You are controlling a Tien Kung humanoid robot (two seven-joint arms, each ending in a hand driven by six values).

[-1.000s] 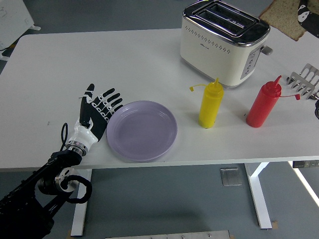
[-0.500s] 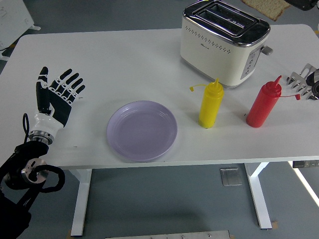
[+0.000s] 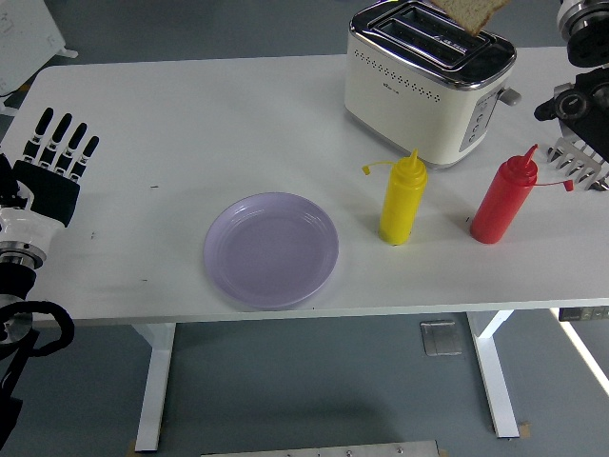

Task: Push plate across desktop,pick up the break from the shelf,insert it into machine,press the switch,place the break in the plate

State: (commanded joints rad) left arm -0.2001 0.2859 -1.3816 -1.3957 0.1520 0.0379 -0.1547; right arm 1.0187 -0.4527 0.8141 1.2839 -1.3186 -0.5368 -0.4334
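A lilac plate (image 3: 271,249) lies near the table's front edge, left of centre. The cream toaster (image 3: 428,81) stands at the back right, its slots facing up. A slice of bread (image 3: 471,11) hangs tilted just above the toaster's right slot, cut off by the picture's top. My right arm (image 3: 582,57) comes in at the top right corner. Its hand is out of frame above the bread and carries it. My left hand (image 3: 55,152) is open at the table's far left edge, well away from the plate.
A yellow squeeze bottle (image 3: 402,200) and a red one (image 3: 504,202) stand in front of the toaster. A metal toast rack (image 3: 582,157) sits at the right edge. White chair parts (image 3: 29,38) show at the top left.
My left hand drew back from the plate's left rim to the table's far left edge. The bread moved from the top right corner to just over the toaster.
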